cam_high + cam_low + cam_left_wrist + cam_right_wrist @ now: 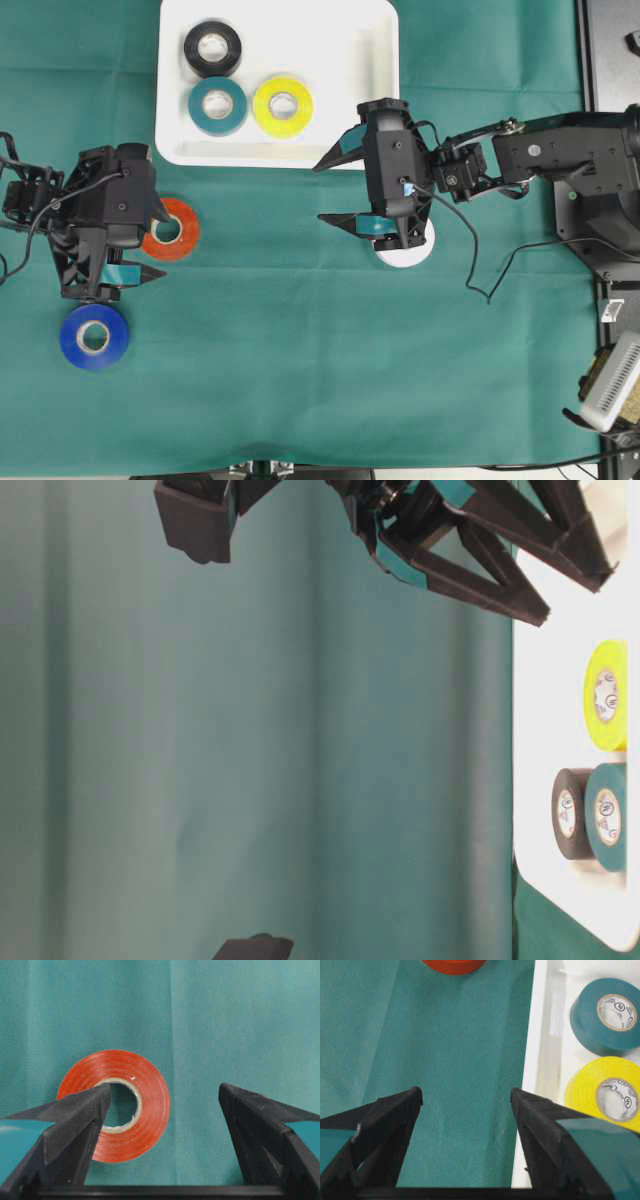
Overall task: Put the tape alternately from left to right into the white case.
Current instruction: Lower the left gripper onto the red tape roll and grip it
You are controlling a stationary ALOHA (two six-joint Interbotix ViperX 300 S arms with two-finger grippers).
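Only overhead shows the white roll (pixel 408 250), seemingly under the unclenched right gripper (pixel 335 191).

text: none legible | core prints on teal roll (pixel 607 1015), yellow roll (pixel 605 1095): too small

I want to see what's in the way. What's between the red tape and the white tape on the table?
Only bare green cloth, seen from overhead, lies between the red tape and the white tape.
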